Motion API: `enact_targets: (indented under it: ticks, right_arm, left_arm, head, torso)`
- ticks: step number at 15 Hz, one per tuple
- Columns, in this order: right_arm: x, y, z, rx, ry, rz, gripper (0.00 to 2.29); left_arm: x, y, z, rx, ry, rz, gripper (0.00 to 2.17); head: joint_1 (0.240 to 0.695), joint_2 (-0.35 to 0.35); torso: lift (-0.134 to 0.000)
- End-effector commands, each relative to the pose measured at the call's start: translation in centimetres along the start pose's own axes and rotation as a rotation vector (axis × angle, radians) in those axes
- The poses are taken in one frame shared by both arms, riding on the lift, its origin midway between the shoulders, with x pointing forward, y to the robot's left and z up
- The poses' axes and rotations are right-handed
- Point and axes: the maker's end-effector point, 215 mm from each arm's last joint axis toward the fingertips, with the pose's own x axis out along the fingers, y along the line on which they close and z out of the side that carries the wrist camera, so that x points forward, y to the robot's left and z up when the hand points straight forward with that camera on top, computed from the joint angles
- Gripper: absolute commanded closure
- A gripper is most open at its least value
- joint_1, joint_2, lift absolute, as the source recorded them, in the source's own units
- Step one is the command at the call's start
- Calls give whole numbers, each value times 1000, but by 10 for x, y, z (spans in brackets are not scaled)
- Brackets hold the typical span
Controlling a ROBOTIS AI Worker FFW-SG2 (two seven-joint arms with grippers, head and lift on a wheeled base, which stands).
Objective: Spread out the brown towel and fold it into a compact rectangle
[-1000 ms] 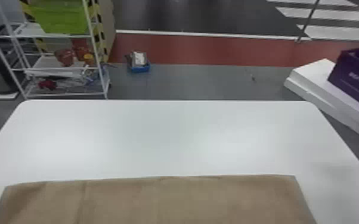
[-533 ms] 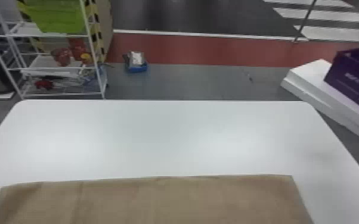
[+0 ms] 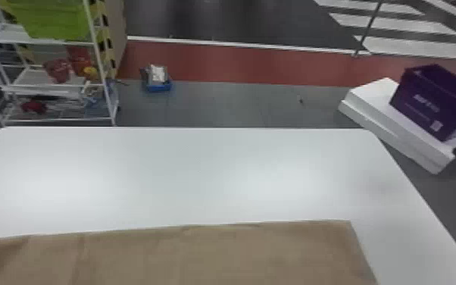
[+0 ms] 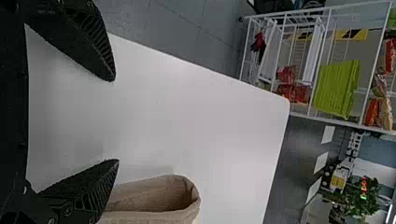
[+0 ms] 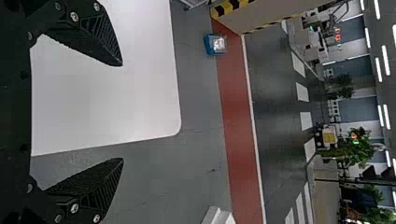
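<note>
The brown towel [image 3: 216, 254] lies across the near part of the white table [image 3: 200, 178] in the head view, fairly flat with faint creases, its near side cut off by the bottom edge. In the left wrist view my left gripper [image 4: 116, 120] stands open with nothing between its fingers, and part of the towel [image 4: 154, 196] shows beside the lower finger, its edge curled into a loop-like fold. My right gripper [image 5: 123, 112] is open and holds nothing in the right wrist view, over the table's edge.
A white wire rack [image 3: 106, 91] stands beyond the table's far left corner. A purple box [image 3: 431, 102] rests on white slabs [image 3: 397, 129] off the right side. On the floor past the far edge is a small blue bin [image 3: 158, 86].
The head view has shifted very slightly. A small dark shape now reaches further in at its right edge, by the purple box. The towel looks unchanged.
</note>
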Motion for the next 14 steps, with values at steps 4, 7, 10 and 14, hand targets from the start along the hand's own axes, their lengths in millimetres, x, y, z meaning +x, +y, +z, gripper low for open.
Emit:
enact_targets:
  ticks: [4, 7, 10, 14]
  right_arm:
    - [55, 14, -2, -63, -145, 32, 178]
    - [75, 42, 8, -152, -205, 79, 178]
    - [77, 41, 8, -168, -196, 70, 181]
    - [78, 40, 5, -181, -180, 67, 178]
  left_arm:
    - [12, -15, 28, 97, -88, -11, 144]
    - [20, -23, 22, 88, -77, -32, 144]
    - [16, -26, 13, 77, -59, -51, 144]
    - [8, -7, 28, 86, -92, 3, 147]
  head:
    - [695, -191]
    - [695, -149]
    - [695, -123]
    - [695, -128]
  torso:
    - [-124]
    - [-124]
    - [-124]
    - [-124]
